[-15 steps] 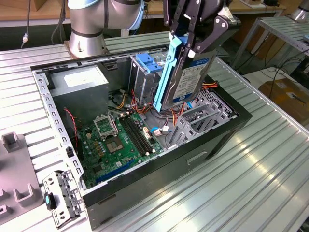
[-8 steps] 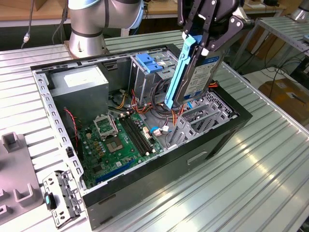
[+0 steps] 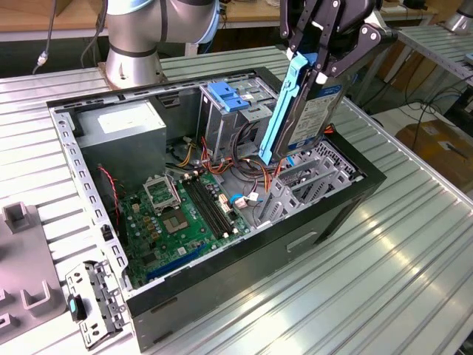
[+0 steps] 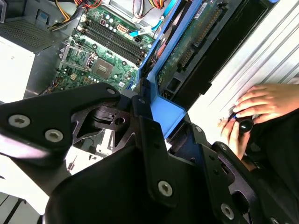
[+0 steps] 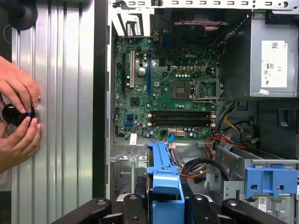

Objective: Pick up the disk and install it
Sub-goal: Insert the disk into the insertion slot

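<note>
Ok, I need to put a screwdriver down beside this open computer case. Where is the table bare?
The ribbed metal table is bare to the exterior view's right of the black computer case, though a person's hands rest on it beside the case. Crowded: inside, cables around the green motherboard, and the black gripper holds the silver, blue-bracketed disk above.

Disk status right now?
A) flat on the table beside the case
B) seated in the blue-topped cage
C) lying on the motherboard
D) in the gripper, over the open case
D: in the exterior view the gripper is shut on the disk, which hangs on edge above the open case, apart from the blue-topped cage.
</note>
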You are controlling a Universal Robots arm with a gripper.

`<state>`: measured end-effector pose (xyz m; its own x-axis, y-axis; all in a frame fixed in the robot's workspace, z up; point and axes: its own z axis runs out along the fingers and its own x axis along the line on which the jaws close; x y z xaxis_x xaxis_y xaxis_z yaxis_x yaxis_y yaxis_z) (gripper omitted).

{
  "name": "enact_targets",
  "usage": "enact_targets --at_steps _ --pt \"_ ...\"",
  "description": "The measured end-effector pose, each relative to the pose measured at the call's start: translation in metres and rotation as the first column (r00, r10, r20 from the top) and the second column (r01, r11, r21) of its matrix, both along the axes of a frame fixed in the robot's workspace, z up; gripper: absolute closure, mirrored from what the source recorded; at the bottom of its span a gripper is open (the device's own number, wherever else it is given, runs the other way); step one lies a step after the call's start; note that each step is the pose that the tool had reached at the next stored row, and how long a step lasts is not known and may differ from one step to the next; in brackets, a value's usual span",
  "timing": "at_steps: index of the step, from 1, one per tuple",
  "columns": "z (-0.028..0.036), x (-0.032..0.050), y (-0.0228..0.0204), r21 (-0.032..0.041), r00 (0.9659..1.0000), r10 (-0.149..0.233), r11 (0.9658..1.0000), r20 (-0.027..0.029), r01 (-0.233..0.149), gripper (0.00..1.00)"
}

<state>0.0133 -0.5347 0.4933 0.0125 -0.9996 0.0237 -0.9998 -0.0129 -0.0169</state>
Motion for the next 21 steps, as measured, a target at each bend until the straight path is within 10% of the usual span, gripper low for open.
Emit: enact_targets --at_steps 8,15,21 --pt "-0.0001 0.0001 -0.0002 0.0001 1.0 0.0 1.0 0.0001 0.0 0.63" --pt "-0.0026 0.0009 -0.0126 0.0 1.0 0.0 1.0 0.0 0.0 0.63" --pt "-0.005 0.0156 -0.0127 -0.0004 1.0 0.0 1.0 0.0 0.0 0.63"
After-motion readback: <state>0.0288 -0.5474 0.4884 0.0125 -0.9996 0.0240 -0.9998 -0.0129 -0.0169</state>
